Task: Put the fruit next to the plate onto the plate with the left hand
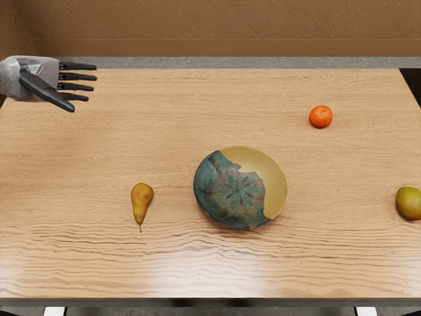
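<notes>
The pear [141,197], golden-yellow with a browner shoulder and its stem toward the near edge, lies on the bench [197,105] left of the plate [276,178], near but apart from it. Far up-left of the plate, at the bench's back left corner, the left hand [49,80] hovers with fingers straight and spread, holding nothing, open wood between it and the pear. The teal-and-yellow plate is bare; an orange [321,116] sits up-right of it, a mango [408,202] far right at the bench's edge.

We see a wooden bench [99,263] carrying a pear [141,199] lying left of a teal-and-yellow plate [276,181], a mandarin [321,116] farther back right, and a mango [409,202] at the right edge.
</notes>
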